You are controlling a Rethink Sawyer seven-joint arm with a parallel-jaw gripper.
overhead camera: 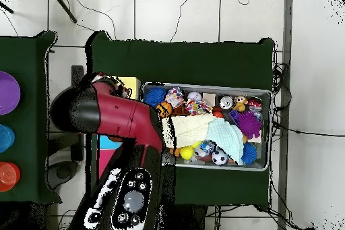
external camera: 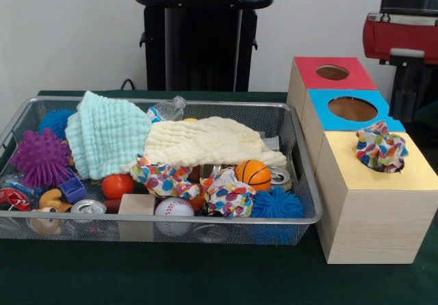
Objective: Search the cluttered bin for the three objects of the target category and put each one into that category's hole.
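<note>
Resting half in the yellow box's hole, one dotted fabric piece needs your push, two remain in the mesh bin; tool state unclear.

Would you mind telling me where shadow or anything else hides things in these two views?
Front view: even light, a soft shadow under the cream-yellow towel in the wire basket. Overhead view: the red arm hides the boxes almost entirely.

Silver wire-mesh bin, smooth metal rim. Dotted fabric piece soft, crumpled. Pale wooden box, matt yellow-painted top. Waffle-textured mint towel.
</note>
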